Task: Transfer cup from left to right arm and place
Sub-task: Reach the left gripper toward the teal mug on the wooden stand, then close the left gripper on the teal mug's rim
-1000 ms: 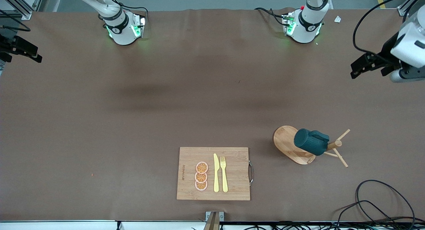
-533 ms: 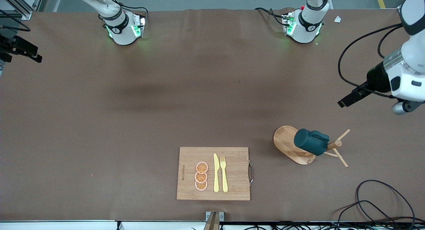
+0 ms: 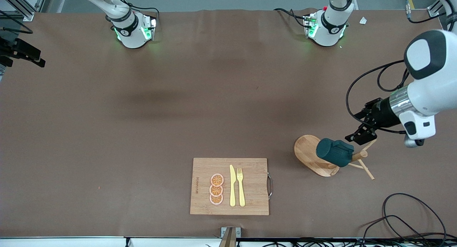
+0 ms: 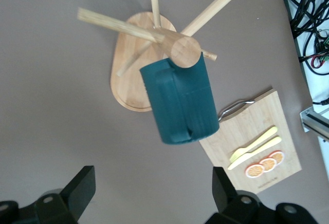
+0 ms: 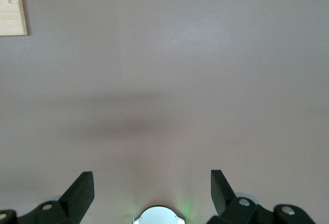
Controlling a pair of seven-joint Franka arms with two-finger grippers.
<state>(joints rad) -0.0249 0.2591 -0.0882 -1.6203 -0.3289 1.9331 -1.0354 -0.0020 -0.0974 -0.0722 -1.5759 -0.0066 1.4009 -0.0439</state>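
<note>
Item 1: cup, dark teal-green, ribbed outside. It hangs on a peg of the wooden mug tree, tilted, its closed bottom turned toward the front camera and up. Its inside cannot be seen, so contents cannot be told. In the left wrist view the cup sits against the tree's round post top, over the oval wooden base. The tree stands toward the left arm's end of the table.

Item 2: cutting board, bamboo, metal handle on the edge toward the mug tree. It lies nearer to the front camera than the cup, near the table's middle. On it: 3 orange slices in a row, 1 yellow knife, 1 yellow fork, knife and fork side by side, the slices just beside the knife.

Item 3: left gripper, in the air over the mug tree's pegs, close above the cup, not touching it. Jaws apart, nothing between them; the left wrist view shows both fingers spread wide with the cup in the gap farther off.

Item 4: right gripper, seen at the front view's left edge and in its own wrist view, over bare table with a corner of the cutting board at the frame edge. Jaws apart, holding nothing. This arm waits.
</note>
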